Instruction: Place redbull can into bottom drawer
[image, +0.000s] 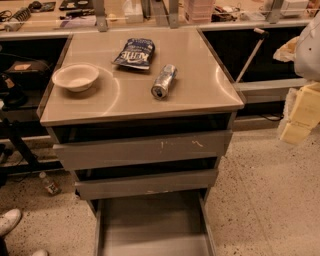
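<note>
Nearest the camera, the bottom drawer (150, 225), a wide shallow grey metal tray with a flat floor and low side walls, stands pulled out and open from above. Above it the two upper drawers (145, 150), with scratched grey fronts, sit stepped back and only slightly ajar.

At the picture's right edge hangs the cream-coloured blocky end effector (300, 117), off the right side of the desk (200, 95) and over the speckled floor (260, 200). It is partly cut off, so I cannot tell whether it is wide or narrow. The can is not in it.

On the smooth beige desk top, a little right of the middle, the slim silver and blue metal redbull can (164, 81) lies on its side, touching nothing else. Its long axis runs from near-left to far-right, with the shiny round top facing the camera. From the end effector it lies toward the picture's left and farther back, past the desk's right edge. A grasp will probably have to come across the narrow body, crosswise to that axis, and a can lying like this may roll if nudged.

Farther left, well apart, sits a white round bowl (76, 76). Just beyond the can, near but not touching, lies a dark blue crinkled chip bag (134, 53).
</note>
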